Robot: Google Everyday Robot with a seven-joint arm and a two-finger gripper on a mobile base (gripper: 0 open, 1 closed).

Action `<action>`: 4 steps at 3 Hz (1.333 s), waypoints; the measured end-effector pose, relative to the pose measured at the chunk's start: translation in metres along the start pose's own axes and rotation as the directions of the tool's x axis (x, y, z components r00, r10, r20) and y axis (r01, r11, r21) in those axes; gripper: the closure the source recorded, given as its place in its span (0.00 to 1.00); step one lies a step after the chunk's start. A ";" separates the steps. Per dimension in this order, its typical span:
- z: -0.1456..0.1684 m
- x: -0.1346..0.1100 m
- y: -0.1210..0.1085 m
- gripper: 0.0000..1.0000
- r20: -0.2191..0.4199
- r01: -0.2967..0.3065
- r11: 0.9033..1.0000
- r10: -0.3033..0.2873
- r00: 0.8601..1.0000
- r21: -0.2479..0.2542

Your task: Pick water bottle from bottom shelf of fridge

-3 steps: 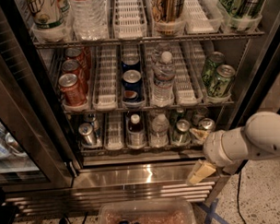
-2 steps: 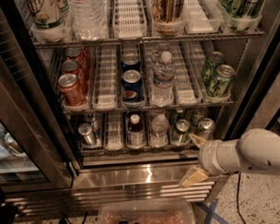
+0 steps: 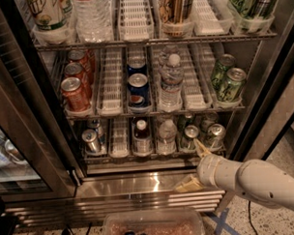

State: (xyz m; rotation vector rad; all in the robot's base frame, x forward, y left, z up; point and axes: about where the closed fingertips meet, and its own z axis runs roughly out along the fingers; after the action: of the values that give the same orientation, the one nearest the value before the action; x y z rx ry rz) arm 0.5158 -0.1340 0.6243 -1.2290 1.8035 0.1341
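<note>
In tray (image 3: pixel 165 151), water bottle (image 3: pixel 166 133) — hand (image 3: pixel 190 166) below-right

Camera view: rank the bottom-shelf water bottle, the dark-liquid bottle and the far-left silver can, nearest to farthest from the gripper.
From the gripper, open, low at right:
1. Water bottle, centre-right lane.
2. Dark-liquid bottle, one lane left of it.
3. Silver can, far left.

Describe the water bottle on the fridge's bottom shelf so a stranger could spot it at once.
Look in the fridge at the bottom shelf, its lowest wire rack. The water bottle stands near the middle, above-left of the end effector, which is open in front of the steel base. It alone is clear: dark-liquid bottle on its left, cans on its right.
</note>
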 end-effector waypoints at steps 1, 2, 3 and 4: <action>0.014 -0.017 -0.011 0.00 0.080 0.000 0.997 -0.007 0.997 0.083; 0.021 -0.024 -0.017 0.00 0.141 -0.045 0.993 0.029 0.990 0.110; 0.021 -0.024 -0.017 0.00 0.141 -0.045 0.993 0.029 0.990 0.110; 0.032 -0.020 -0.019 0.00 0.143 -0.069 0.989 0.051 0.988 0.130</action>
State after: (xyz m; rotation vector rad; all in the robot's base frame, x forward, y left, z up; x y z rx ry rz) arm 0.5514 -0.1127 0.6275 -1.0451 1.7004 0.1271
